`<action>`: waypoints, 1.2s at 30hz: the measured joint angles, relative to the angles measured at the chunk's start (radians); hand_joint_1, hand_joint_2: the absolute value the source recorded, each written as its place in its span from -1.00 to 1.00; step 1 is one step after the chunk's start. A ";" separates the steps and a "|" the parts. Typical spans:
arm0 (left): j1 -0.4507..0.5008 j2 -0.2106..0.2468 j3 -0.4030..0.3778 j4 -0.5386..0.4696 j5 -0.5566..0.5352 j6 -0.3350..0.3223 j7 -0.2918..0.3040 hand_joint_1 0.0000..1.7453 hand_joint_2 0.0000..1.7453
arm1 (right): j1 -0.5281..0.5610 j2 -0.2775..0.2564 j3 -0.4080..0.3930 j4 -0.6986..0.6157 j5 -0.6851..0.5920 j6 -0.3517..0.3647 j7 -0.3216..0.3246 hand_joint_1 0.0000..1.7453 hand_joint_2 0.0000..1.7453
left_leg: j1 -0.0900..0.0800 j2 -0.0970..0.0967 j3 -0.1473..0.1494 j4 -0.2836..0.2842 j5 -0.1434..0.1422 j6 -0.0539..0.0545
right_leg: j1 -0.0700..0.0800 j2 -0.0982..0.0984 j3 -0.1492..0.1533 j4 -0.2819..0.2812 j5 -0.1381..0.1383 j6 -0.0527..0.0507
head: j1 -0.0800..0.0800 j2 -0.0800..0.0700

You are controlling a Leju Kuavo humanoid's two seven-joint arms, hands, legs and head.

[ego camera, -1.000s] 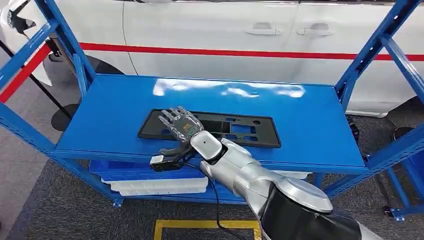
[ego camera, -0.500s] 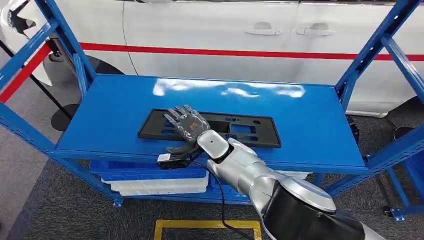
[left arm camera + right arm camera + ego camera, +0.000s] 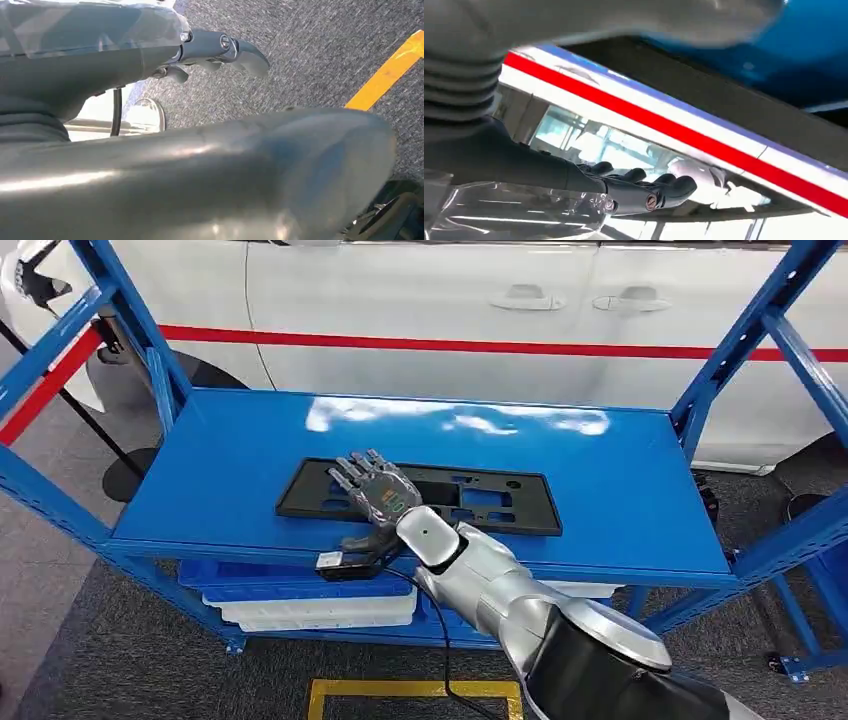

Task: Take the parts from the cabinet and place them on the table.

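A long black flat part (image 3: 490, 502) with cut-outs lies on the blue shelf (image 3: 620, 480) of the cabinet. My right hand (image 3: 378, 495) reaches over the left half of the part, fingers stretched out and spread, thumb toward the shelf's front edge. It holds nothing, and I cannot tell whether the fingers touch the part. In the right wrist view the right hand (image 3: 634, 187) shows straight fingers, with the black part (image 3: 704, 80) as a dark band beside them. My left hand (image 3: 210, 47) hangs over the grey floor with nothing in it, fingers loosely extended.
A white car (image 3: 450, 310) with a red barrier belt in front of it stands close behind the cabinet. Blue uprights (image 3: 745, 335) frame the shelf on both sides. White and blue trays (image 3: 310, 605) fill the lower shelf. A yellow line (image 3: 410, 688) marks the floor in front.
My right hand has slid a little to the right over the black part. The part has not moved.
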 joint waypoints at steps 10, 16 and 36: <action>0.000 0.000 0.000 0.000 -0.010 0.002 0.001 -1.00 -1.00 | 0.005 -0.010 -0.019 0.002 0.079 -0.013 0.045 1.00 1.00 | 0.000 0.000 0.000 0.000 0.000 0.000 | 0.000 0.000 0.000 0.000 0.000 0.000 | 0.000 0.000; -0.001 0.000 0.000 0.000 -0.010 0.002 0.001 -1.00 -1.00 | 0.005 -0.016 -0.027 0.003 0.091 -0.011 0.048 1.00 1.00 | 0.000 0.000 0.000 0.000 0.000 0.000 | 0.000 0.000 0.000 0.000 0.000 0.000 | 0.000 0.000; -0.008 0.000 0.000 0.000 -0.008 0.004 0.005 -1.00 -1.00 | 0.000 -0.020 -0.040 0.003 0.166 -0.040 0.082 1.00 1.00 | 0.000 0.000 0.001 0.000 0.000 0.000 | 0.000 0.000 0.000 0.000 0.000 0.000 | 0.000 0.000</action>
